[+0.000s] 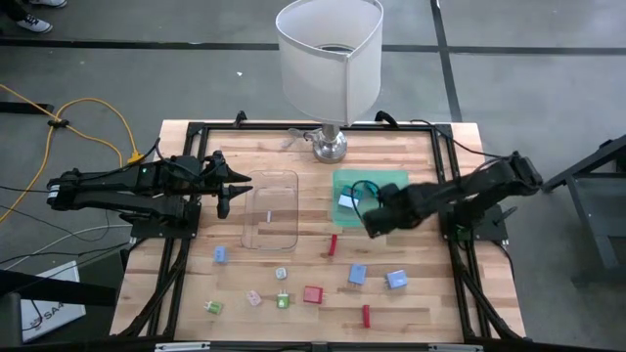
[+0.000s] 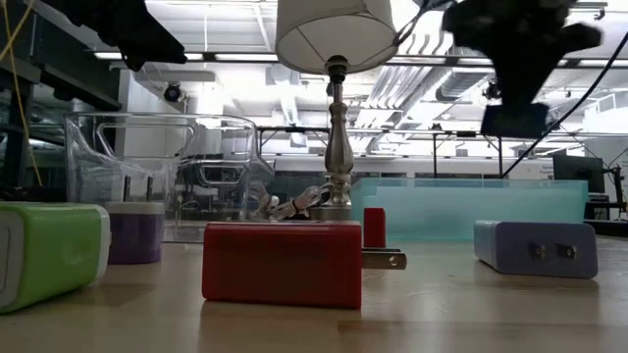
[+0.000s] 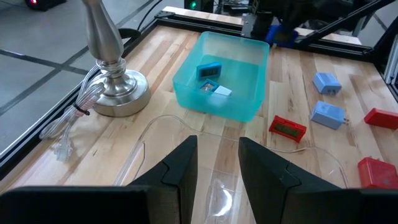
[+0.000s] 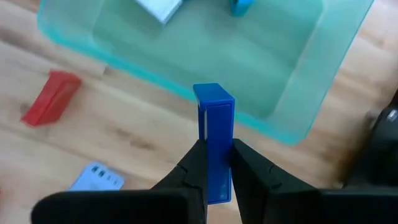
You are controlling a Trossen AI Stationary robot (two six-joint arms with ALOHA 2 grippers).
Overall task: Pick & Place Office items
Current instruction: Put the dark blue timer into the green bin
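A grey floor (image 1: 509, 59) crossed by dark seams surrounds the wooden surface (image 1: 411, 303). Yellow cable (image 1: 93, 112) trails across it, and ceiling lights (image 2: 226, 39) glow overhead.

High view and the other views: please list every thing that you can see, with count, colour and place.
lamp: one, white shade, table's far edge
clear tray: one, centre-left
teal tray: one, right of clear tray
blue item: one, in teal tray
white item: one, in teal tray
red pieces: three, near half
pale blue blocks: three, near half
green pieces: two, near edge
pink piece: one, near edge
left gripper: open, at clear tray
right gripper: holds blue piece, at teal tray's edge
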